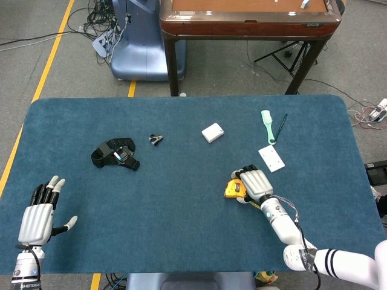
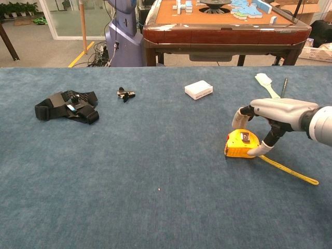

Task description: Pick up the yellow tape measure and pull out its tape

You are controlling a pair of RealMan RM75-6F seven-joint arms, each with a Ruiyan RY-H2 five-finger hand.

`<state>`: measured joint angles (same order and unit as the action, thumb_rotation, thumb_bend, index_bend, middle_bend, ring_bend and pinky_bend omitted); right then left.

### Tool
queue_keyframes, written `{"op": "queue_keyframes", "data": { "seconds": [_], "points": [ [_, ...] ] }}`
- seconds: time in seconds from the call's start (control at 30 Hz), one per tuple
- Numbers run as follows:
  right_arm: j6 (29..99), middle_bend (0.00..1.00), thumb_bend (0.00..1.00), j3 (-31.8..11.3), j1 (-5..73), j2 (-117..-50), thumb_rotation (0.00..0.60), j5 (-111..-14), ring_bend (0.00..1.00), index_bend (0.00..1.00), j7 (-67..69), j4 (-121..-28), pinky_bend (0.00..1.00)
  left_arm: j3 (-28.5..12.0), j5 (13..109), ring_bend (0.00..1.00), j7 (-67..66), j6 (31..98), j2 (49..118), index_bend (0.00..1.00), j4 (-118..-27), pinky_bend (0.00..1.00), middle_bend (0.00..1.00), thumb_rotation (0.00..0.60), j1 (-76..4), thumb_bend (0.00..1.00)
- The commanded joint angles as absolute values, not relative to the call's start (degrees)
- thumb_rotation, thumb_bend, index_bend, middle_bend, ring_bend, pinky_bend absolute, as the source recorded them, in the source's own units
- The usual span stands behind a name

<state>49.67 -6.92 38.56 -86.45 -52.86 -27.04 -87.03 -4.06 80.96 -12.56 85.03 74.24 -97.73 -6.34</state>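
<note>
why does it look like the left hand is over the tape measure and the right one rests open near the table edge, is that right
Sides are swapped. The right hand is over the tape measure; the left hand rests open near the table edge. The head view shows both.

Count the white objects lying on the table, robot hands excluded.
2. A white box lies right of centre toward the far edge; a flat white card lies further right, just beyond the right hand. None looks hidden.

The yellow tape measure [image 2: 241, 143] lies flat on the blue table [image 2: 129, 171], its wrist strap trailing right across the cloth.
</note>
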Motion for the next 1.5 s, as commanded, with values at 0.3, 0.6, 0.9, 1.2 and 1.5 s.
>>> {"op": "queue_keyframes", "data": {
  "seconds": [0.3,0.6,0.9,1.2,1.5],
  "points": [
    [48.6,0.31,0.26,-5.3,40.0,-86.7,0.600,-51.5,0.19,0.31,-28.3,-86.4,0.13,-4.1,80.7,0.00,-12.6,84.7,74.4,0.00,-97.6,0.00,0.00,0.600,-6.5,0.17],
    [48.6,0.32,0.30,-4.8,40.8,-87.4,0.600,-50.4,0.21,0.31,-28.3,-85.4,0.13,-4.2,80.5,0.00,-12.4,84.1,74.8,0.00,-97.2,0.00,0.00,0.600,-6.8,0.17],
    [49.8,0.48,0.60,-5.6,41.3,-86.8,0.600,-50.5,0.33,0.47,-27.5,-87.2,0.20,-4.7,80.6,0.00,-11.4,82.5,73.8,0.00,-97.5,0.00,0.00,0.600,-8.0,0.17],
    [51.6,0.60,0.70,-9.6,43.3,-82.0,0.600,-51.1,0.48,0.61,-26.7,-96.3,0.28,-7.6,81.2,0.00,-4.8,74.4,70.3,0.00,-100.0,0.00,0.00,0.600,-14.3,0.17],
    [52.2,0.63,0.71,-13.5,48.4,-80.4,0.600,-44.5,0.51,0.63,-30.1,-102.8,0.31,-11.7,78.8,0.00,4.9,64.7,69.8,0.00,-102.4,0.00,0.00,0.600,-22.1,0.17]
  ]
}}
